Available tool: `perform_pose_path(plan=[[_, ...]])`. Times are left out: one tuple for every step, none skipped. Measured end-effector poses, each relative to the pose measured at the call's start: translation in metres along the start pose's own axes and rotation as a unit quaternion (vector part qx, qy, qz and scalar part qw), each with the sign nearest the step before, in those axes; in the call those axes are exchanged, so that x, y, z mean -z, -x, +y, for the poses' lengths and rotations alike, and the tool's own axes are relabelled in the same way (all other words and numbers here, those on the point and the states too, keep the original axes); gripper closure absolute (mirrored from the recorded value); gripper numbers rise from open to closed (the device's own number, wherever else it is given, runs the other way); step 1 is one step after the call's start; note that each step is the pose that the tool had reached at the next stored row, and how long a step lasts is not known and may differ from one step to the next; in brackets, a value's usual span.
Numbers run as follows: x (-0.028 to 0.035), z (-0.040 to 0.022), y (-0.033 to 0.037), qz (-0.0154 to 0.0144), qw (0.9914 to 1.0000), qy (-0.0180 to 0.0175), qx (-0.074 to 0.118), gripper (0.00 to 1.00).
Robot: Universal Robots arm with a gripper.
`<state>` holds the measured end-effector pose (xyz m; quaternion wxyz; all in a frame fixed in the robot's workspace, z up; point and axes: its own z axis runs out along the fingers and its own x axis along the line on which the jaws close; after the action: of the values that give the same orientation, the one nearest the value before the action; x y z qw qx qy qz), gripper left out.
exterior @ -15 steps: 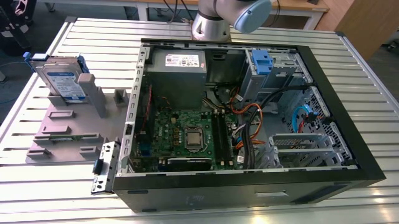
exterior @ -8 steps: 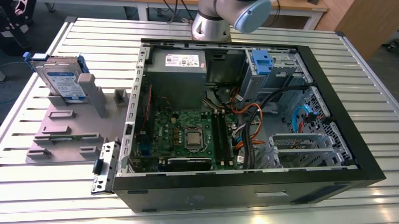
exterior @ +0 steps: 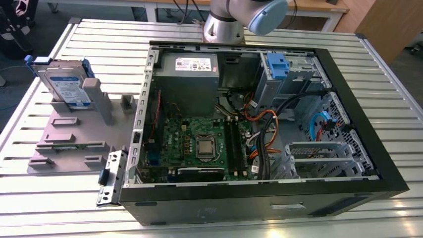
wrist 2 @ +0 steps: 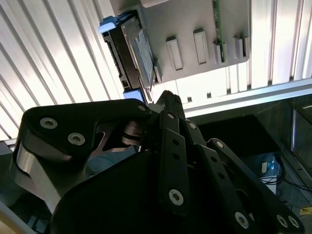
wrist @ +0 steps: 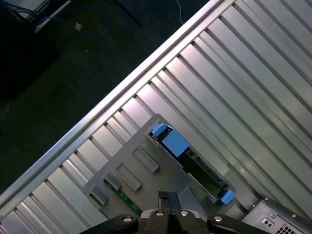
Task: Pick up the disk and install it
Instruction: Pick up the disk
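- The disk (exterior: 66, 85) stands on its edge in a slot of a grey stand (exterior: 69, 144), in the upper left of the exterior view. Its label faces the lower left of that view, and the blue frame shows at its top corner.
- The stand lies on a table (exterior: 99, 39) of metal slats, just beside the open computer case (exterior: 264, 198), on the exterior view's left of it.
- In the first wrist view the disk (wrist: 192, 163) is seen from above its edge, with a blue end piece at each end, beside the flat part of the stand (wrist: 161, 170).
- The claw of the gripper (wrist: 168, 196) is clenched: in the first wrist view the two fingertips meet each other. It is apart from the disk and does not touch it.
- In the second wrist view the gripper (wrist 2: 165, 95) points toward the stand (wrist 2: 190, 19), where the disk (wrist 2: 134, 46) sits.
- In the exterior view the arm (exterior: 241, 20) stands at the top edge, behind the case.
- Inside the case, a grey power supply (exterior: 188, 74) lies near the top, a green circuit board (exterior: 198, 144) below it, and a blue latch (exterior: 276, 64) on a metal bay (exterior: 294, 79) in the upper right.
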<state>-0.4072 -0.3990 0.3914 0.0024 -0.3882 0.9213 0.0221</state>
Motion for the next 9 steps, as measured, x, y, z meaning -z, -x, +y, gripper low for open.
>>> perform_pose_path(plan=[[0.0000,0.0000,0.0000,0.0001,1.00000,0.0000,0.001,0.89],[0.0000,0.0000,0.0000,0.0001,1.00000,0.0001,0.003,0.89],[0.0000,0.0000,0.0000,0.0002,0.99999,0.0001,0.004,0.89],[0.0000,0.0000,0.0000,0.0002,0.99999,0.0001,0.005,0.89],[0.0000,0.0000,0.0000,0.0003,0.99998,0.0001,0.006,0.89],[0.0000,0.0000,0.0000,0.0003,0.99997,0.0002,0.007,0.89],[0.0000,0.0000,0.0000,0.0003,0.99996,0.0002,0.008,0.89],[0.0000,0.0000,0.0000,0.0004,0.99996,0.0002,0.009,0.89],[0.0000,0.0000,0.0000,0.0004,0.99995,0.0002,0.010,0.89]])
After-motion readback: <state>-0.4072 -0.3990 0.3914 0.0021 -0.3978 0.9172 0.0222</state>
